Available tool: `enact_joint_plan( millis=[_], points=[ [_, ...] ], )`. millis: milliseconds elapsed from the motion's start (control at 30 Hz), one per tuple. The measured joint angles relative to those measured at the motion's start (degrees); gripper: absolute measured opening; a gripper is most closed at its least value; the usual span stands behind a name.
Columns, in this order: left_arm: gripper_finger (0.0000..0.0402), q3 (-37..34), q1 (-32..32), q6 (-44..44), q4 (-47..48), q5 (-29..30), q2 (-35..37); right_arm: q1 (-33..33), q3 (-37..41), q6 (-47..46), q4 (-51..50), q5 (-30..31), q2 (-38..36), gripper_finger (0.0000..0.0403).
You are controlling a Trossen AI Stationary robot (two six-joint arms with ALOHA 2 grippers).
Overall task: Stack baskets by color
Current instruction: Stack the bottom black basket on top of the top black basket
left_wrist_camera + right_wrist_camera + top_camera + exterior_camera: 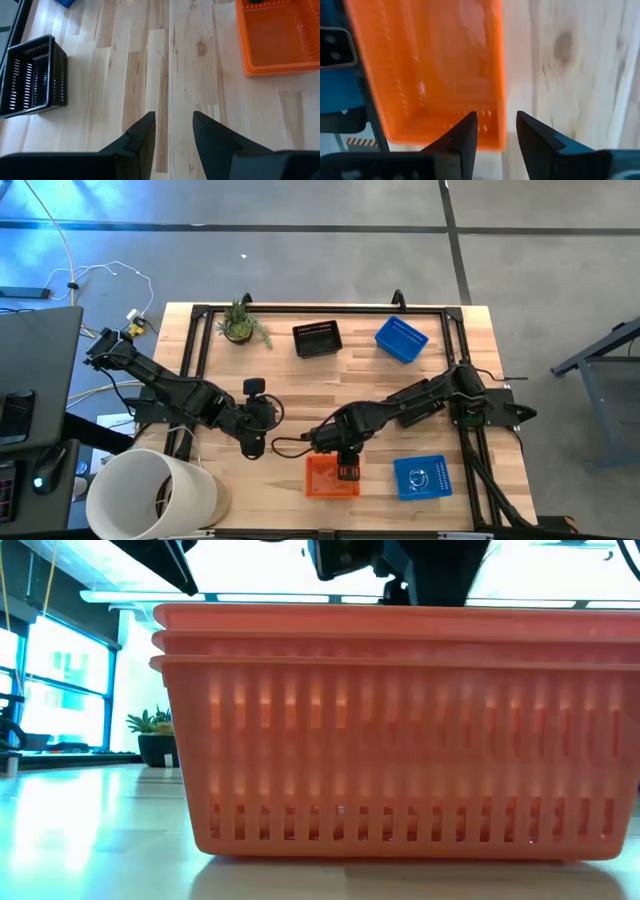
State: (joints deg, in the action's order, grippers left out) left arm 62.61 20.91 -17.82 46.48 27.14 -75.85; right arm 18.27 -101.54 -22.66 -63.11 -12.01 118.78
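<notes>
Orange basket stack (400, 730) of 3, right end effector (347, 471) open above its rim

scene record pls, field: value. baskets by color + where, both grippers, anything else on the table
orange baskets: near edge, middle; low view shows three nested rims
blue baskets: one pile far right, one near right; counts unclear
black baskets: far middle, and right of middle under the right arm; count unclear
right gripper: over orange stack's right rim, open, holding nothing
left gripper: over bare wood left of the orange stack, open, empty
other: potted plant far left; white bucket near left corner
</notes>
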Motion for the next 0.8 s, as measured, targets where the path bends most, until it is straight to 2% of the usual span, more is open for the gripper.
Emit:
enact_joint_plan(
  millis=[67,300,667,800],
  points=[
    [0.0117,0.0,0.0,0.0,0.0,0.0,0.0,0.0,0.0,-0.9,-2.2,0.3,0.0,0.0124],
    [0.0117,0.0,0.0,0.0,0.0,0.0,0.0,1.9,0.0,-3.1,-9.4,7.0,0.0,0.0124],
    [0.0117,0.0,0.0,0.0,0.0,0.4,0.0,4.3,0.0,-8.8,-22.1,19.6,0.0,0.0124],
    [0.0117,0.0,0.0,0.0,0.0,0.5,0.0,5.7,0.0,-9.4,-25.9,26.3,0.0,0.0124]
  ],
)
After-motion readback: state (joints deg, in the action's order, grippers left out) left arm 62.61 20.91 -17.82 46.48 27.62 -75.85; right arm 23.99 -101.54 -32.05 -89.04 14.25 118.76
